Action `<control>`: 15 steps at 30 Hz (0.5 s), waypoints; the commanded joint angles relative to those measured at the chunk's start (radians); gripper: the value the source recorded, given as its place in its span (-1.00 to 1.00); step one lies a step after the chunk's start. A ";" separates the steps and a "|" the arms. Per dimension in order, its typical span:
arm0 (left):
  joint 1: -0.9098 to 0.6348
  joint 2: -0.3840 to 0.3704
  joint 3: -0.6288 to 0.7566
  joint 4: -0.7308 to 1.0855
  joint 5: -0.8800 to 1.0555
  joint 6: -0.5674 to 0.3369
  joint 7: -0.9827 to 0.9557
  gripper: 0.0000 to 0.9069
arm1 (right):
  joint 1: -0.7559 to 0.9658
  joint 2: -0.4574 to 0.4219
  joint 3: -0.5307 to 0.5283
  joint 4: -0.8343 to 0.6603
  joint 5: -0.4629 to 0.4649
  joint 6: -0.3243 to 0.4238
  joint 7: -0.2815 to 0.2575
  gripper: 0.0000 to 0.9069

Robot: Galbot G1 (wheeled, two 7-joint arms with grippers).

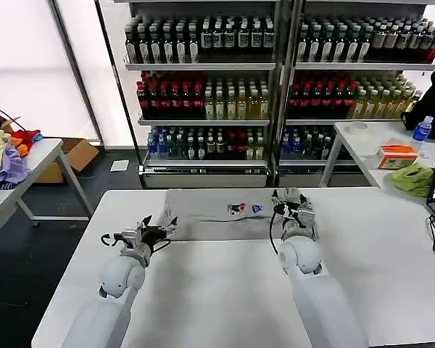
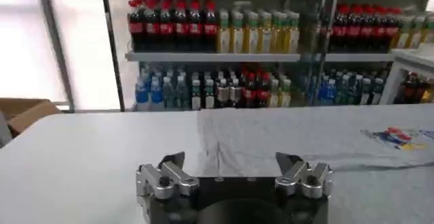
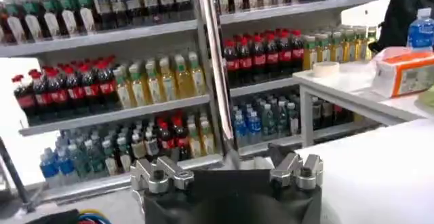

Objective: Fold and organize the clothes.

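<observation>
The left gripper (image 1: pixel 162 226) hovers low over the white tabletop (image 1: pixel 225 290), at the near left corner of the grey T-shirt (image 1: pixel 214 212). In the left wrist view its fingers (image 2: pixel 175 161) stand wide apart with nothing between them, the shirt's edge lying just ahead of them. The right gripper (image 1: pixel 293 201) sits at the shirt's right end, just beside its edge; in the right wrist view its fingers (image 3: pixel 290 160) are also spread and empty, pointing out toward the drink shelves (image 3: pixel 135 110).

The T-shirt lies flat toward the far side of the tabletop, spread as a broad band between the two grippers, its small multicoloured chest print (image 1: pixel 243 209) facing up near the right gripper.

Beyond the tabletop stand shelves stocked with rows of bottles (image 1: pixel 203 101). A side table on the left carries a heap of lilac, cream and red fabrics (image 1: pixel 7 156), and another table on the right holds an olive-green cloth (image 1: pixel 413 178), an orange box (image 1: pixel 396 156) and a water bottle (image 1: pixel 422 129).
</observation>
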 commanded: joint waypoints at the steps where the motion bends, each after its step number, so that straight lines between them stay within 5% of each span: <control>1: 0.019 -0.001 -0.005 -0.031 0.000 0.007 0.000 1.00 | -0.038 -0.031 0.006 0.077 0.015 -0.037 0.026 1.00; 15: 0.044 0.001 -0.009 -0.037 0.003 0.010 0.000 1.00 | -0.276 -0.090 0.082 0.183 -0.067 -0.053 0.009 1.00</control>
